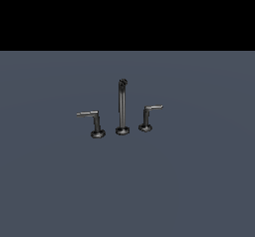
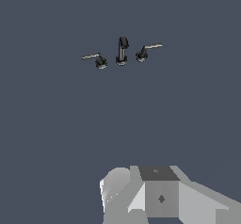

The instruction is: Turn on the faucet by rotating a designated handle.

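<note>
The dark metal faucet stands on a flat grey-blue surface, with its tall thin spout (image 1: 122, 106) (image 2: 122, 51) in the middle. The handle (image 1: 149, 115) (image 2: 145, 52) is the smaller L-shaped lever at the exterior view's right of the spout, and its short arm points away from the spout. In the wrist view, grey blocky parts of my gripper (image 2: 157, 197) fill the near edge, far from the faucet. Its fingertips are not distinct, and nothing visible is between them. The exterior view does not show the arm.
A larger lever (image 1: 92, 122) (image 2: 95, 60) with a longer arm stands at the exterior view's left of the spout, pointing away from it. The grey-blue surface (image 1: 127, 191) stretches around the faucet on all sides.
</note>
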`<action>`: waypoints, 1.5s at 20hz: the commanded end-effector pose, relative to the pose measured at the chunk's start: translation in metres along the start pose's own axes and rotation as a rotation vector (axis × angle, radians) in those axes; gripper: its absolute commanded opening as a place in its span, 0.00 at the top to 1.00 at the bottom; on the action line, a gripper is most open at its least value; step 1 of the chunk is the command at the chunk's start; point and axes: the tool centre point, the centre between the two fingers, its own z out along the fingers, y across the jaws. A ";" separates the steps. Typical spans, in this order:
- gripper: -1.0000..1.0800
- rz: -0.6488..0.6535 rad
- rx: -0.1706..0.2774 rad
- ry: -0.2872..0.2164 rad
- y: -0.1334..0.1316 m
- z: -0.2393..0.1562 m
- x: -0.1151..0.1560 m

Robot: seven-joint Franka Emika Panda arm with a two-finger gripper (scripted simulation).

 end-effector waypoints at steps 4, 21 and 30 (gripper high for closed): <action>1.00 0.006 0.000 0.000 -0.001 0.002 0.001; 1.00 0.248 0.004 -0.002 -0.016 0.072 0.060; 1.00 0.472 0.007 -0.005 -0.017 0.137 0.117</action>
